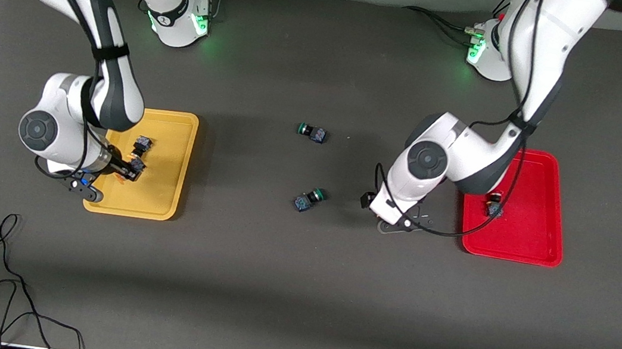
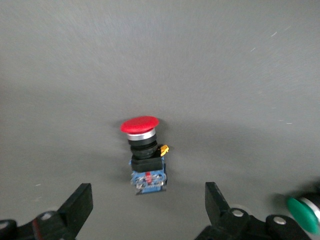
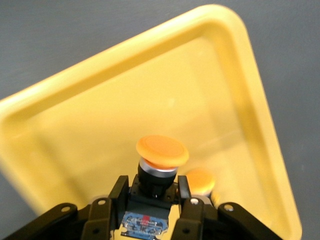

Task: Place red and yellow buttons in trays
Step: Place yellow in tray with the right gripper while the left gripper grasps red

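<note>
Orange-yellow button (image 3: 159, 165) clamped in right tool (image 3: 156, 200) over yellow tray (image 3: 250, 90); left tool (image 2: 150, 210) spread wide around red button (image 2: 142, 150).

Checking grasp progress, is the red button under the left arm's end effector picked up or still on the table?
Still on the table: the red button lies untouched between the left end effector's open fingers.

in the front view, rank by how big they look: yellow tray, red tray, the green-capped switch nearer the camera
1. yellow tray and red tray: these look about alike; arms cover part of each, so no ranking between them.
2. green-capped switch: far smaller than either tray.
</note>
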### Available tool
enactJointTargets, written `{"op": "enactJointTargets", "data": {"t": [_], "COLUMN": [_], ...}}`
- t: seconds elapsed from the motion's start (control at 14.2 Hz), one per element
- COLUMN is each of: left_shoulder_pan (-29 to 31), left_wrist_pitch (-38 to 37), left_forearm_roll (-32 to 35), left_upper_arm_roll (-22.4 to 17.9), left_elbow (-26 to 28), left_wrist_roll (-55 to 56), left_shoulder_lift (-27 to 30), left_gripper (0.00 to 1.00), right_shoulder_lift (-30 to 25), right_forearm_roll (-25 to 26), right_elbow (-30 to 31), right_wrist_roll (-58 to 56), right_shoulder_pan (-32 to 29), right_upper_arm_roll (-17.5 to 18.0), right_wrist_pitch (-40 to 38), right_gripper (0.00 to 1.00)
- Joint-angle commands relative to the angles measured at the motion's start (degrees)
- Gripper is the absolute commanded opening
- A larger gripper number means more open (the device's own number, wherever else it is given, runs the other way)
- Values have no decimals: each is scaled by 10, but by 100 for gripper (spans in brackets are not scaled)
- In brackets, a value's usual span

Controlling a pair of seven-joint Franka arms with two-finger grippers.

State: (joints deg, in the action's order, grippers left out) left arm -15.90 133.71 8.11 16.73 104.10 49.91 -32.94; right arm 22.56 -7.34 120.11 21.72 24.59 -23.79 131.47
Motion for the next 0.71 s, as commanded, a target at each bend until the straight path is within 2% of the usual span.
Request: {"op": "enactJointTargets", "data": {"t": [0.0, 0.07, 0.21, 0.28, 0.35, 0.56, 0.63], "left_shoulder_pan": [-20, -23, -30, -31, -31, -30, -28], "left_wrist_pitch": [10, 10, 10, 10, 10, 9, 6], "left_forearm_roll": [12, 13, 13, 16, 22, 22, 22], "left_upper_arm_roll": [-10, -10, -11, -12, -12, -13, -13], "left_elbow": [-19, -19, -14, -13, -13, -13, -14], "left_wrist_roll": [34, 41, 46, 46, 46, 47, 46], "left_shoulder_lift": [-26, -34, -44, -45, -48, -49, -49], "left_gripper": [100, 100, 90, 82, 68, 34, 28], "right_shoulder_lift": [6, 5, 4, 3, 4, -21, -36], "right_forearm_roll": [1, -2, -31, -38, -38, -38, -38], "right_elbow": [-3, -5, -18, -24, -25, -27, -31], "right_wrist_roll": [-5, -5, -5, -5, -5, -6, -8], "right_shoulder_pan": [12, 12, 13, 13, 13, 13, 13], "right_upper_arm_roll": [0, 1, 1, 1, 1, 0, 0], "right_wrist_pitch": [13, 13, 10, 1, 1, -6, -20], "right_gripper": [22, 22, 29, 41, 99, 100, 100]}}
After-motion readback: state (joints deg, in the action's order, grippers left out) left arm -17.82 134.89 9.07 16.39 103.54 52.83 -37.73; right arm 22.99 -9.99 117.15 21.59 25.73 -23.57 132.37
